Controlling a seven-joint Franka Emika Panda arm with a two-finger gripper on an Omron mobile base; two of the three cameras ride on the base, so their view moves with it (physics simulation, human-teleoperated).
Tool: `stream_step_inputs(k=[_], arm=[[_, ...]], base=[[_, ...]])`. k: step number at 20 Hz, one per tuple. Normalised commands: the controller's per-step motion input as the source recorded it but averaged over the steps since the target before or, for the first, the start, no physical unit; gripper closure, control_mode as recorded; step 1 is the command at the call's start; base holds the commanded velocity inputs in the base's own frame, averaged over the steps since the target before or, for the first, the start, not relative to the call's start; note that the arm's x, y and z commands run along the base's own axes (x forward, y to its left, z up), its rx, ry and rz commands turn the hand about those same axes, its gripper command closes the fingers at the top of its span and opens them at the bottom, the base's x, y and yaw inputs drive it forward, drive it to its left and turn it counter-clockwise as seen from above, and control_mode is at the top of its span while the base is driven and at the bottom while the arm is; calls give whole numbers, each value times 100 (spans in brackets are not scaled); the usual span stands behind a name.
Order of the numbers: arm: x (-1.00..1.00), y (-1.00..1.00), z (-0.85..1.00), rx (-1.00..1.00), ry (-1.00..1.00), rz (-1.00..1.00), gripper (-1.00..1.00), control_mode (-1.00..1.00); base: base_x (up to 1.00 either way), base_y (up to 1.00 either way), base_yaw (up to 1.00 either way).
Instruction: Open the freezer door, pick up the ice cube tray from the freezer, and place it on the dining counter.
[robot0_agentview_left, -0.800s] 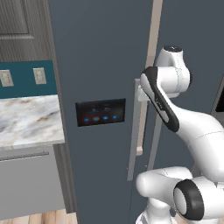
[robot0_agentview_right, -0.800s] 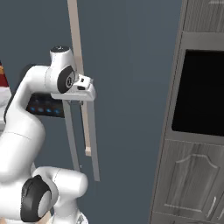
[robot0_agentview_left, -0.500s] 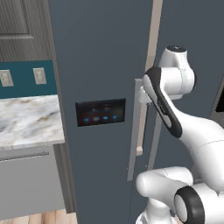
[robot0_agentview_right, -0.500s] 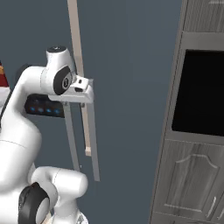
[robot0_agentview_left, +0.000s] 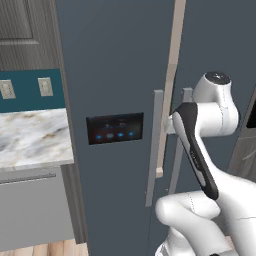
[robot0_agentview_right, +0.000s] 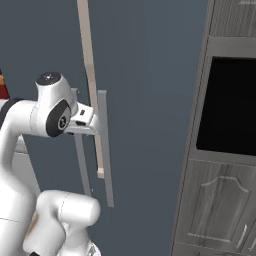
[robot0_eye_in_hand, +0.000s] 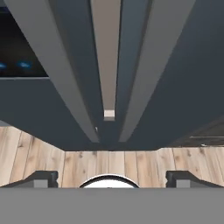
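Two slate-blue doors fill the kitchen wall ahead, a pale beige strip (robot0_agentview_left: 170, 85) running between them. At 9 o'clock sits a small marble counter (robot0_agentview_left: 30, 137) under a teal backsplash; at 3 o'clock stands a dark wood oven cabinet (robot0_agentview_right: 225, 150). Below lies light wood plank flooring (robot0_eye_in_hand: 109, 162). The freezer door (robot0_agentview_left: 112, 75), smooth and matte, carries a black display panel (robot0_agentview_left: 115, 128) with blue lights; its long grey handle (robot0_agentview_left: 153, 147) runs vertically, 12 to 6. The gripper (robot0_eye_in_hand: 111, 178) faces both handles, jaws spread wide, holding nothing.
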Motion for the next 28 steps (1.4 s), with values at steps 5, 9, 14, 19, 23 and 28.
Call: stream_step_inputs(k=[5, 9, 14, 19, 23, 28], arm=[[0, -1, 0, 1, 0, 0, -100, 100], [0, 0, 0, 0, 0, 0, -100, 100], [0, 0, 0, 0, 0, 0, -100, 100], [0, 0, 0, 0, 0, 0, -100, 100], [0, 0, 0, 0, 0, 0, -100, 100], [0, 0, 0, 0, 0, 0, -100, 100]], base=[[0, 0, 0], [-37, -4, 0], [-55, -39, -1], [-11, -66, 0], [10, -56, 0], [18, -23, 0]])
